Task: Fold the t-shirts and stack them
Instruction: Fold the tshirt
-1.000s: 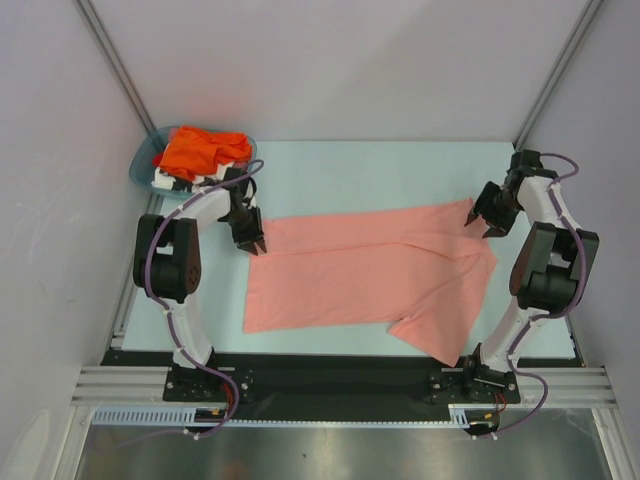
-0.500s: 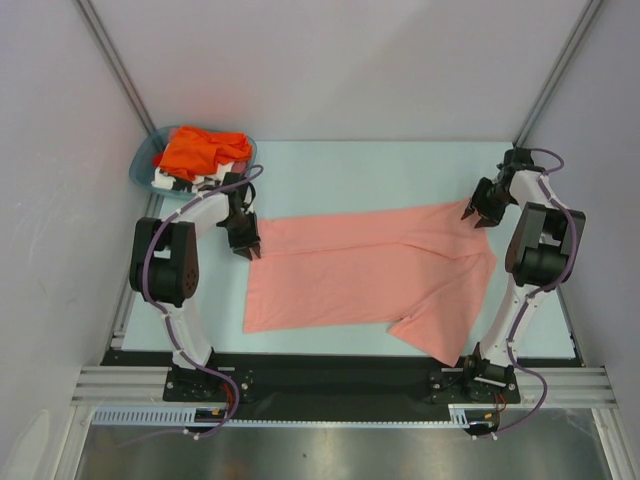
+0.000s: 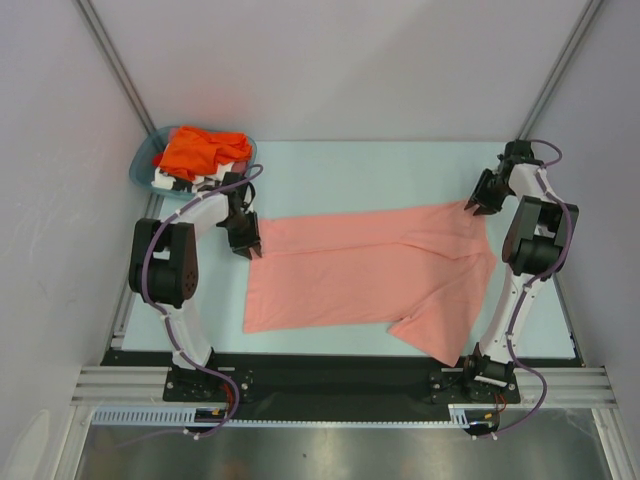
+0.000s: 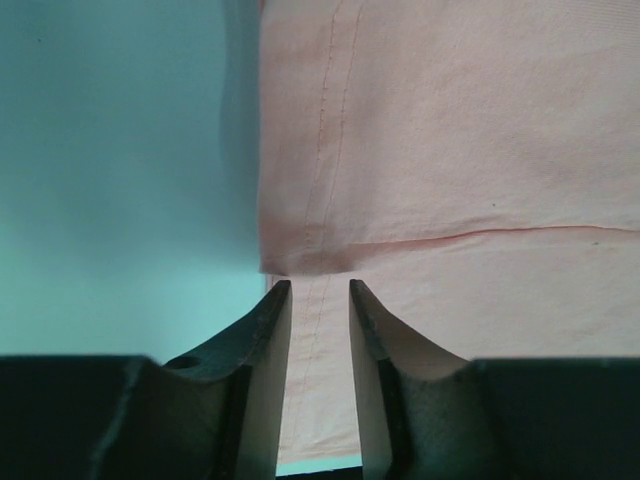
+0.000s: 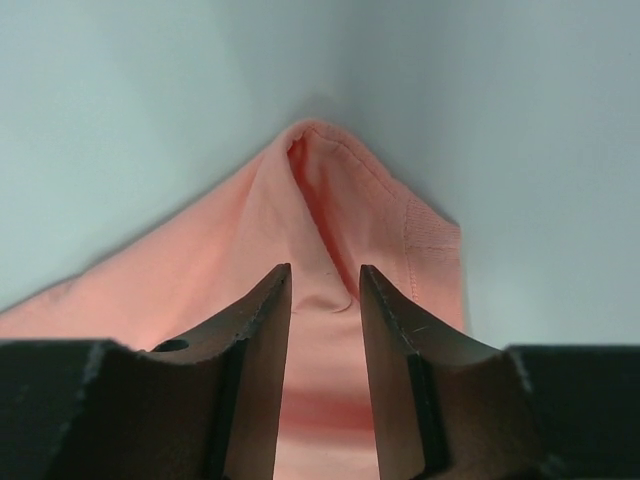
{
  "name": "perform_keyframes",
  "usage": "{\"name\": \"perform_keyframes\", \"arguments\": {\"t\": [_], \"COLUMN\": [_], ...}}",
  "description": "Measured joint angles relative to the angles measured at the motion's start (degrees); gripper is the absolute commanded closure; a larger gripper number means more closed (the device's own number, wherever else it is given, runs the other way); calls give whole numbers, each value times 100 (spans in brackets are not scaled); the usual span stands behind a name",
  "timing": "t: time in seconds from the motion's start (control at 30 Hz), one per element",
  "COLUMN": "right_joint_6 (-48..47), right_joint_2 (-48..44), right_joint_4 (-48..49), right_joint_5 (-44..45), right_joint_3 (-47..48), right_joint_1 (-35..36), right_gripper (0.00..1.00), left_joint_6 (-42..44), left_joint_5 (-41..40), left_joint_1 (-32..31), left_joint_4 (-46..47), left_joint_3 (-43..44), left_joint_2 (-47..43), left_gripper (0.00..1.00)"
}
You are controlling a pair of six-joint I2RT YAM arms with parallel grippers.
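On the table, top view: a plain salmon-pink t-shirt of soft cloth lies spread flat across the middle of the pale green table, its long side running left to right, one sleeve reaching toward the near right.
Far left corner: a teal plastic basket holds a crumpled bright orange t-shirt.
Left gripper: tips down at the pink shirt's far left corner.
Right gripper: tips down at the pink shirt's far right corner.
Left wrist view, cloth: the salmon-pink t-shirt fills most of the picture, with bare table beside it; an upper layer with a stitched hem ends just ahead of the fingertips.
Left wrist view, claw: the left gripper has its jaws a narrow gap apart, flat pink cloth showing between them; whether they pinch it I cannot tell.
Right wrist view, cloth: the shirt's corner rises in a pointed ridge just ahead of the tips, with table around it.
Right wrist view, claw: the right gripper has its jaws a little apart over the cloth; a pinch cannot be told.
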Motion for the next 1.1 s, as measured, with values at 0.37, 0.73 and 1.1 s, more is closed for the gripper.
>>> {"name": "perform_keyframes", "arguments": {"t": [0.37,0.73,1.1], "right_joint_6": [186,197,190], "right_joint_2": [-181,-1196,-1558], "right_joint_4": [-181,-262,-385], "right_joint_5": [39,-24,170], "right_joint_3": [-417,-1578,-2035], "right_joint_1": [33,-68,-153], "right_gripper": [45,50,45], "left_joint_6": [-15,-35,-20], "left_joint_5": [-72,-76,-66], "left_joint_1": [0,0,0], "left_joint_4": [-33,-48,-90], "left_joint_3": [-4,105,356], "left_joint_2": [-11,116,319], "left_gripper": [55,75,100]}}
